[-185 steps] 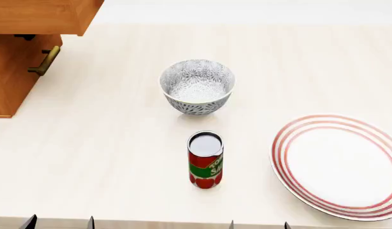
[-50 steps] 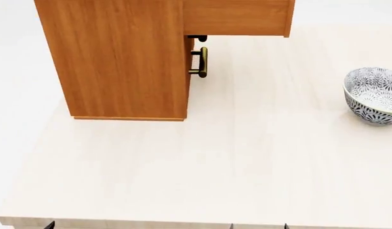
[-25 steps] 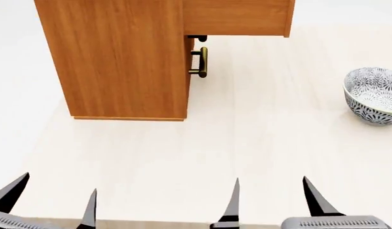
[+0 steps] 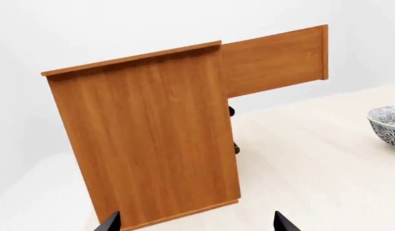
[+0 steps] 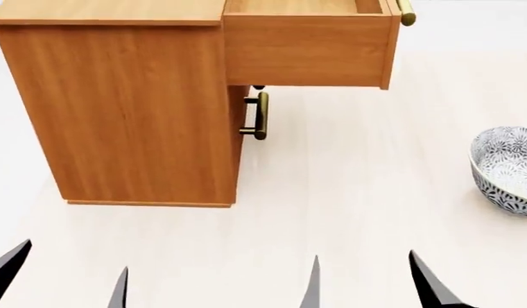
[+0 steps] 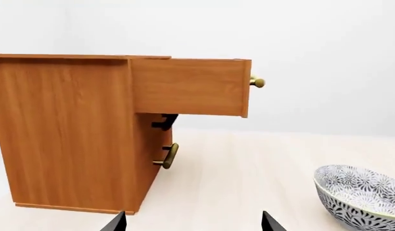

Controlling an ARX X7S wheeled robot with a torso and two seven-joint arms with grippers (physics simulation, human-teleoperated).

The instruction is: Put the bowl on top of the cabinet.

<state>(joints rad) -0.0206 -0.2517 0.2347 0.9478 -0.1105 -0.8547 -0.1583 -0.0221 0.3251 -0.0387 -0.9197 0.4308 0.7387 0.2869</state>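
Since half a second ago the bowl [image 5: 507, 168] sits lower in the head view, at three o'clock on the table [image 5: 349, 192], well apart from the cabinet [image 5: 126, 109] at ten o'clock, top drawer [image 5: 306, 48] pulled out. Left gripper [image 5: 62, 277] and right gripper [image 5: 366, 282] both gape, empty.

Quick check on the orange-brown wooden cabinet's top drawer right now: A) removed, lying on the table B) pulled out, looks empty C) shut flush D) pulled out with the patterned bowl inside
B: the head view shows the top drawer of the orange-brown wooden cabinet pulled out, with only bare wood in the part that shows, while the small floral-patterned bowl sits on the pale table off to the right.
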